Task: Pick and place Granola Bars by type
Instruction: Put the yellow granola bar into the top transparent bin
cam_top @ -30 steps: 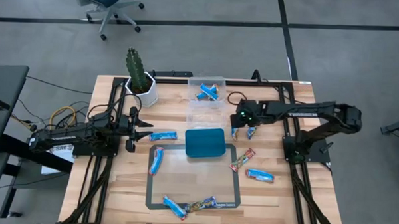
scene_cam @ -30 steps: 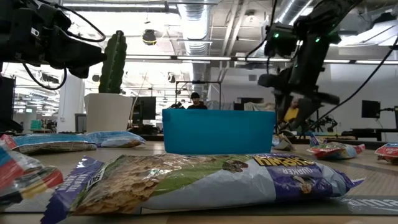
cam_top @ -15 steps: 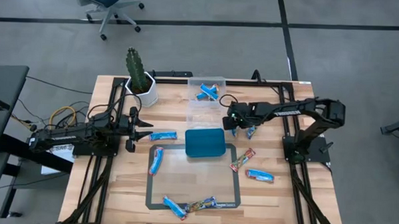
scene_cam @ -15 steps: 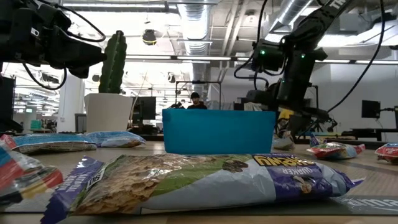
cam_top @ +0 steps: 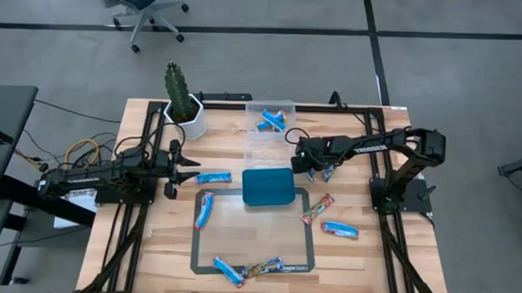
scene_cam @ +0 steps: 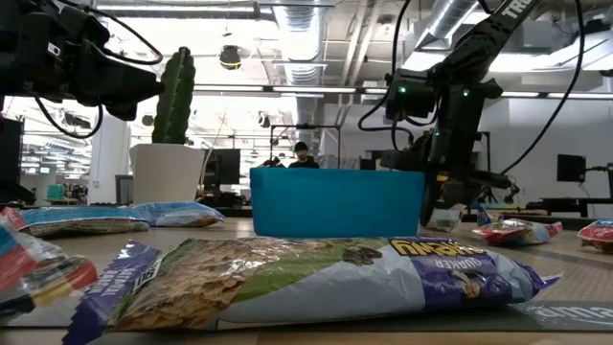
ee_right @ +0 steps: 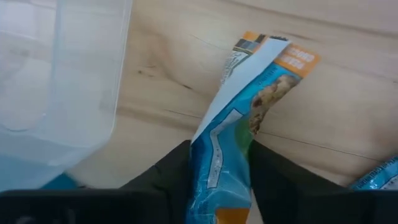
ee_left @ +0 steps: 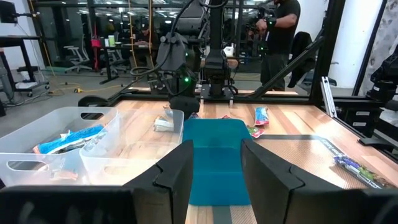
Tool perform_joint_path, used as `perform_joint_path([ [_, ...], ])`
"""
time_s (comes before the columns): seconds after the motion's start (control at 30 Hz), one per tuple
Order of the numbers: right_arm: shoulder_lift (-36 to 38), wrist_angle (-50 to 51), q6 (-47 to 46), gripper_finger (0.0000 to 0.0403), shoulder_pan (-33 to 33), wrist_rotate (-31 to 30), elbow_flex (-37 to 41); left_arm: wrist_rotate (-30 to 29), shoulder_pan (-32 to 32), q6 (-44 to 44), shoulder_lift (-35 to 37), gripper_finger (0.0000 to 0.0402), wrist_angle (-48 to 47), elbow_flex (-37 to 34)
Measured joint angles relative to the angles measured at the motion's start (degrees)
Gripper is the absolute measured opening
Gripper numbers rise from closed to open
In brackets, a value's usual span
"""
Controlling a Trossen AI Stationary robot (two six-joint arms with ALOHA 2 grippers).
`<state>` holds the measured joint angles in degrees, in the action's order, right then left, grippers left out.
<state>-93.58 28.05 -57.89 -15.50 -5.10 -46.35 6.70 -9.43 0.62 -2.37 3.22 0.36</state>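
The floor (cam_top: 264, 68) around the table is grey, with dark lines crossing it. An office chair (cam_top: 144, 8) with a dark blue seat stands at the upper left of the high view. A dark desk (cam_top: 2, 137) shows at the left edge. In the low view, ceiling pipes (scene_cam: 297, 34) and long lamps (scene_cam: 287, 91) run overhead. A person (ee_left: 280, 31) stands in the upper right of the left wrist view.

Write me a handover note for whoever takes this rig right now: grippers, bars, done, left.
Right gripper: shut on a blue-and-orange bar, above the table beside the clear bin.
Left gripper: open, empty, waiting at the table's left.
Done: blue bars in the clear bin's far compartment.
Left: loose bars around the teal tray, none visible in it.
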Motion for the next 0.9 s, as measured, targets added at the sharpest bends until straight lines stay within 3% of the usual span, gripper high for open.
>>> perform_joint_path([
  [0.3,0.07,-0.63,-0.02,0.0056,0.15,0.34,0.0,0.0,0.0,0.0,0.01,0.0126,0.0,0.01],
  [0.43,1.87,-0.62,0.86,0.005,0.12,-0.15,0.04,0.0,-0.01,0.0,0.02,0.0126,0.0,0.0],
  [0.67,9.22,-0.06,1.99,0.0049,-1.64,-7.16,0.04,0.0,-0.02,0.0,0.02,0.0126,-0.01,0.01],
  [0.9,12.86,-0.23,15.81,0.0049,-5.75,-12.88,-6.15,-0.01,-0.01,0.0,0.02,0.0126,0.0,0.01],
])
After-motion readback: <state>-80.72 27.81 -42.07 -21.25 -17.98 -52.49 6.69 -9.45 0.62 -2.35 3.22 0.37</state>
